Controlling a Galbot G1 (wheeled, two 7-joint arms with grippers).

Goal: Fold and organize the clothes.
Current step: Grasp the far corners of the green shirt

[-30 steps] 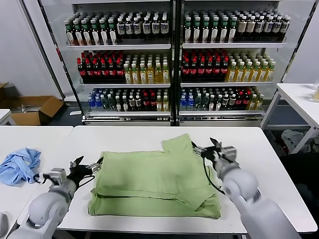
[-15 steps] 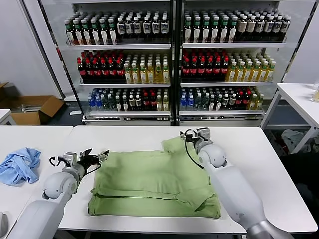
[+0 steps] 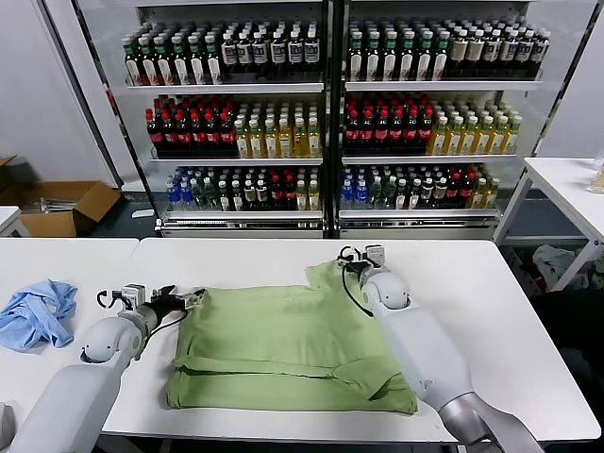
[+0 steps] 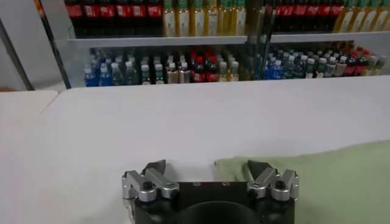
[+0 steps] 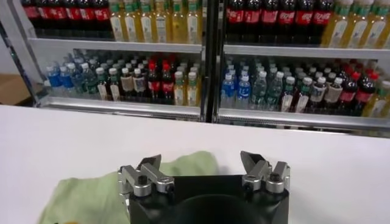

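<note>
The light green shirt lies partly folded on the white table, chest print hidden. My left gripper is open and empty at the shirt's far left corner; that corner shows by one fingertip in the left wrist view. My right gripper is open and empty over the far right sleeve tip. In the right wrist view the green cloth lies under the open gripper.
A light blue garment lies on the table to the left. Shelves of bottles stand behind the table. A second white table is at the right, a cardboard box on the floor at the left.
Both arms have moved a short way from above the shirt's left and right edges to its far corners. The left gripper moved forward to the far left corner; the right gripper moved forward and left to the sleeve tip.
</note>
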